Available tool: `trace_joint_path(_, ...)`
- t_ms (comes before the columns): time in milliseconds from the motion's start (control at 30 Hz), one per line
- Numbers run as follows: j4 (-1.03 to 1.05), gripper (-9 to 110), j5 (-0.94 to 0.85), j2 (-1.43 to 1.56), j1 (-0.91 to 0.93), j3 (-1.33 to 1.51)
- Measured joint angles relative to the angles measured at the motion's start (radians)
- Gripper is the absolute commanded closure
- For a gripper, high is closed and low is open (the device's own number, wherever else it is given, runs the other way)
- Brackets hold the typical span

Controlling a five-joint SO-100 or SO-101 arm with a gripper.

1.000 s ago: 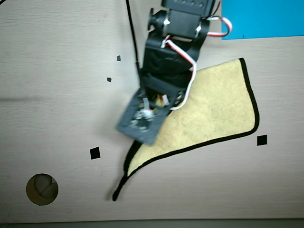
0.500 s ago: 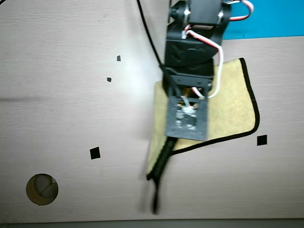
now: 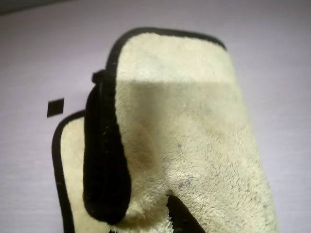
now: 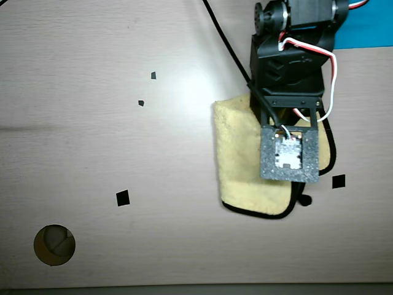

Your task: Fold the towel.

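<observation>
**Q:** Gripper (image 3: 141, 213) first: what does it hold?

**A:** Seen from the wrist, its black fingers (image 3: 104, 165) pinch the towel (image 3: 184, 126), the towel's folded black trim lying along the cloth's left side, a dark tip poking out of the pile near the bottom edge. From overhead the arm (image 4: 288, 67) and a grey square plate (image 4: 290, 155) on it cover the grip.

**Q:** And the towel?

**A:** Pale yellow, fuzzy, trimmed in thin black. It lies doubled over on the pale wooden table (image 4: 92, 153), right of centre in the overhead view, a narrow upright shape with a rounded lower end. A second layer peeks out at lower left in the wrist view.

**Q:** Anything nearby?

**A:** A small black square (image 4: 338, 181) sits just right of the towel; another (image 4: 123, 198) lies well to its left. A blue sheet (image 4: 368, 34) shows at the top right corner.
</observation>
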Motion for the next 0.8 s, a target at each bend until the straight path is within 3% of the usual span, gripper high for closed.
trace_joint_path(467, 0.227, 101, 0.196, 0.044, -0.109, -0.161)
trace_joint_path(800, 0.249, 101, 0.221, 0.071, -0.133, -0.046)
